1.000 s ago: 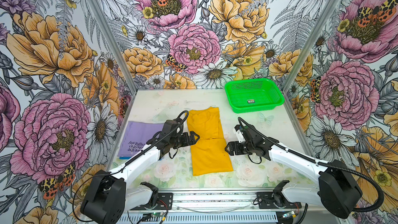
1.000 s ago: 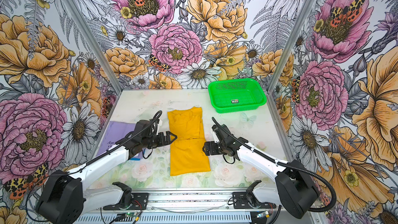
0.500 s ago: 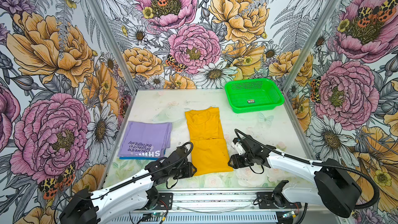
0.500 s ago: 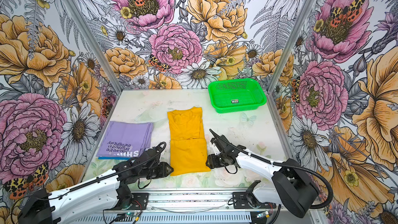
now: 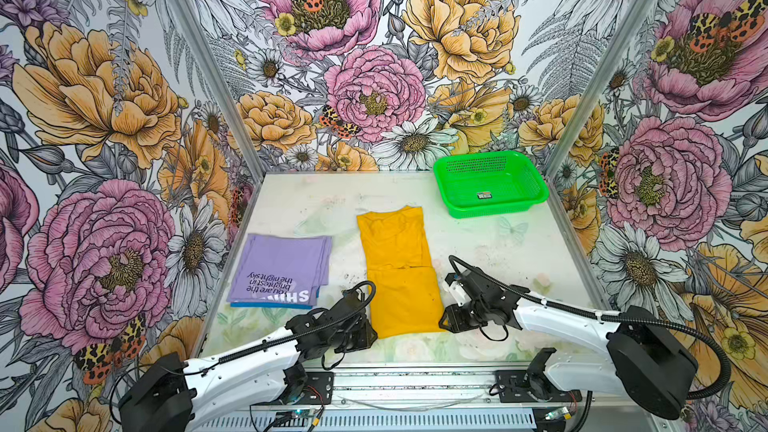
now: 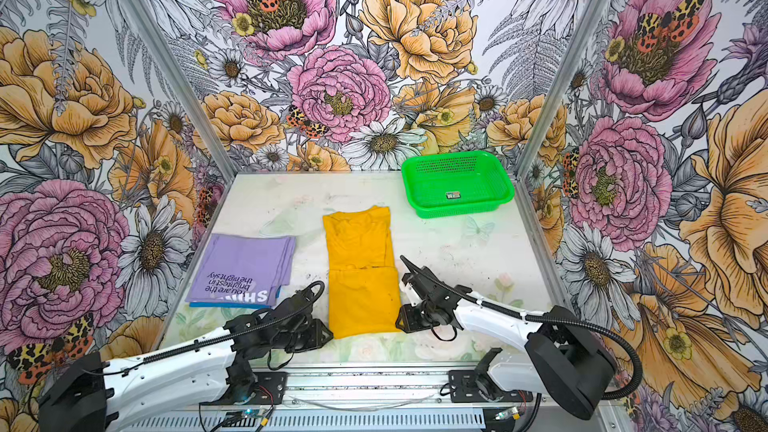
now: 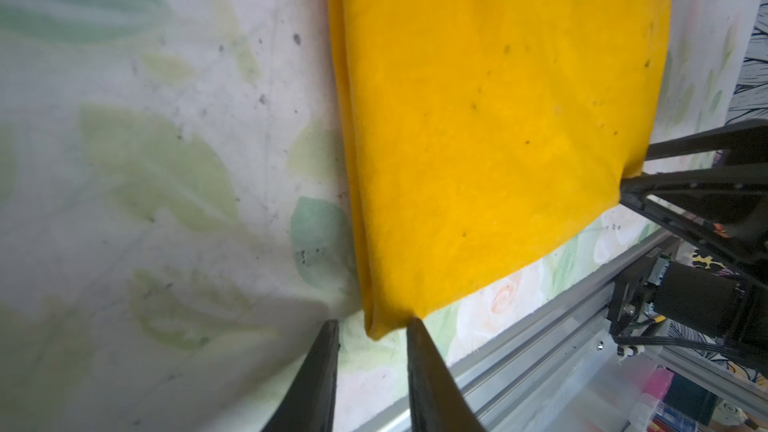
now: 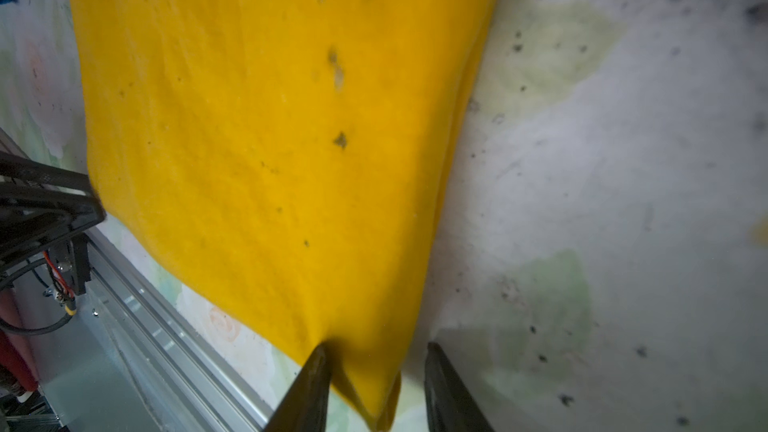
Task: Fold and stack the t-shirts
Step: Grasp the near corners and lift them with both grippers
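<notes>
The mustard-yellow t-shirt [image 5: 399, 276] [image 6: 359, 276] lies mid-table as a long narrow strip, its near half doubled over. My left gripper [image 5: 372, 332] [image 7: 372, 326] straddles its near left corner, open, with a gap beside the cloth. My right gripper [image 5: 444, 322] [image 8: 376, 351] straddles the near right corner, also open; the cloth [image 8: 270, 118] touches one finger only. The lavender t-shirt [image 5: 282, 268] [image 6: 243, 268] with dark text lies folded at the left. A blue t-shirt edge [image 5: 266, 305] peeks from under it.
A green mesh basket [image 5: 494, 211] [image 6: 457, 209] stands at the back right corner with a small label inside. The metal front rail [image 5: 415, 380] runs just on the near side of both grippers. Flowered walls close the table's left, back and right sides.
Both grippers have come from beside the yellow t-shirt's middle down to its two near corners, and their jaws have narrowed around the cloth.
</notes>
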{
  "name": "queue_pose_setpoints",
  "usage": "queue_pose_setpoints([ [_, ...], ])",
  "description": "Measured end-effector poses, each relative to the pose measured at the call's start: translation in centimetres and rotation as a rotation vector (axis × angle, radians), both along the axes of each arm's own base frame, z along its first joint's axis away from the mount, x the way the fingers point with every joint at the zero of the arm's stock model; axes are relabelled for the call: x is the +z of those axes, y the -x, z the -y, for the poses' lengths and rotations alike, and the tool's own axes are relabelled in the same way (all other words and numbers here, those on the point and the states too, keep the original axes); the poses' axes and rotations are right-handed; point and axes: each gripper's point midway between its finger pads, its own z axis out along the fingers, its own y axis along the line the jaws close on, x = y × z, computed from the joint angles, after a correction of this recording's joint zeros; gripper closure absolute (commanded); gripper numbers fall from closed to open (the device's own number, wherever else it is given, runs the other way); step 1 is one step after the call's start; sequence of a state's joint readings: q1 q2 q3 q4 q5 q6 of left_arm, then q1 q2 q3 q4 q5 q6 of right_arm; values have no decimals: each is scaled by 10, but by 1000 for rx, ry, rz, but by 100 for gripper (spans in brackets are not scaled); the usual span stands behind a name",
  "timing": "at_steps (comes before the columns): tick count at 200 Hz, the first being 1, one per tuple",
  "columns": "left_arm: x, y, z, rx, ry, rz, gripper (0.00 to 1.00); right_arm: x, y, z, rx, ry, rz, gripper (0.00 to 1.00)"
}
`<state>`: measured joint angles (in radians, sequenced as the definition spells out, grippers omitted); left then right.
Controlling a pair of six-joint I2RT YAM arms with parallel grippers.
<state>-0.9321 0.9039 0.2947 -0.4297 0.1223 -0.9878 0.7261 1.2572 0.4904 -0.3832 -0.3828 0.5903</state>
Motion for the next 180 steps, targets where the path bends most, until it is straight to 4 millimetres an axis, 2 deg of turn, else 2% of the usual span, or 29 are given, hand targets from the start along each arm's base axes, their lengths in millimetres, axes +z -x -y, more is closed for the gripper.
queue_pose_setpoints([
  [49,-2,-6,12,-23,22,17,78,1,9,-2,7,-28,-18,61],
  [57,-2,-7,13,-26,25,20,84,1,10,-2,7,-31,-21,71],
  [72,-2,-7,15,-34,32,24,98,0,12,-2,6,-29,-30,100],
  [105,1,-6,14,-57,20,34,100,0,16,-2,10,-30,-38,100],
  [139,29,-18,18,-62,70,99,100,11,17,-1,8,-47,-22,100],
  [156,43,-23,20,-71,100,121,100,23,17,-2,10,-52,-16,100],
  [180,68,-25,28,-120,132,153,100,54,13,-11,25,-82,21,100],
])
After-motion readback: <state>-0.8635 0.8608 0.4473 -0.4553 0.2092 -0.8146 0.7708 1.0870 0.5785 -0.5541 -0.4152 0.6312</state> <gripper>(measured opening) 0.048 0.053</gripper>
